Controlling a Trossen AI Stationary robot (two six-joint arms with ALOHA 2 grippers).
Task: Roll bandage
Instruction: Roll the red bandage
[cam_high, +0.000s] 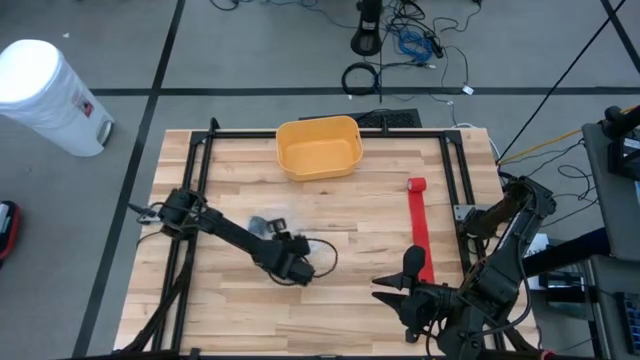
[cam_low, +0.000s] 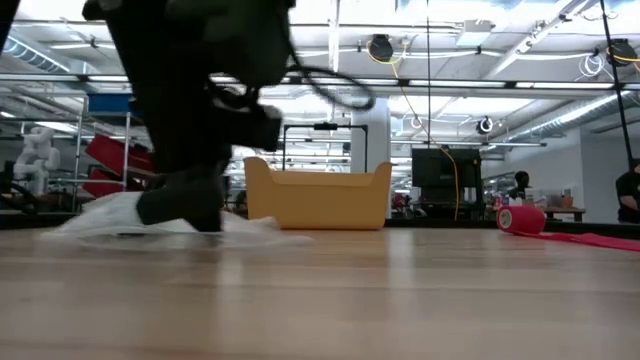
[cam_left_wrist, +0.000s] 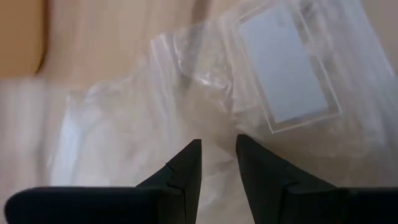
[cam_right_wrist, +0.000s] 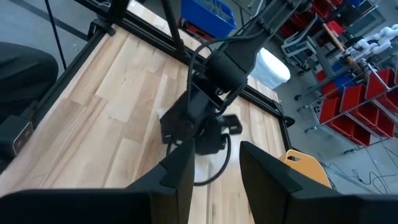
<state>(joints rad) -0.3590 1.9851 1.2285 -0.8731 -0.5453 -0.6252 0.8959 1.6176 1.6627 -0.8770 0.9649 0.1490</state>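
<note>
Bandage work has barely begun on your table: from the left gripper (cam_left_wrist: 217, 158) outward, you see two dark fingers (cam_left_wrist: 186, 165) held a narrow gap apart, released and holding nothing, poised over a crumpled clear plastic bag (cam_left_wrist: 273, 74) that lies flat on the wood. In the high view the left gripper (cam_high: 272, 232) sits near the table's middle, with that bag (cam_high: 268, 222) just beside its tip. Whether the fingers touch the plastic cannot be told. Farther out, your right gripper (cam_high: 400, 288) waits at the near edge of the table (cam_high: 230, 170), fingers spread and empty, as the right wrist view confirms (cam_right_wrist: 214, 165). Just beside it runs the red bandage (cam_high: 421, 232), a long strip laid out flat toward the far side, ending in a small rolled portion (cam_high: 416, 185). The low view shows that roll (cam_low: 520, 218) standing on the wood with the flat tail (cam_low: 600, 238) trailing off to the side. A yellow bin (cam_high: 318, 146) sits at the far edge, apparently empty. Judging by this, only the first few turns of the roll are done; nearly the whole strip remains to be wound, and neither gripper is on the bandage yet.
</note>
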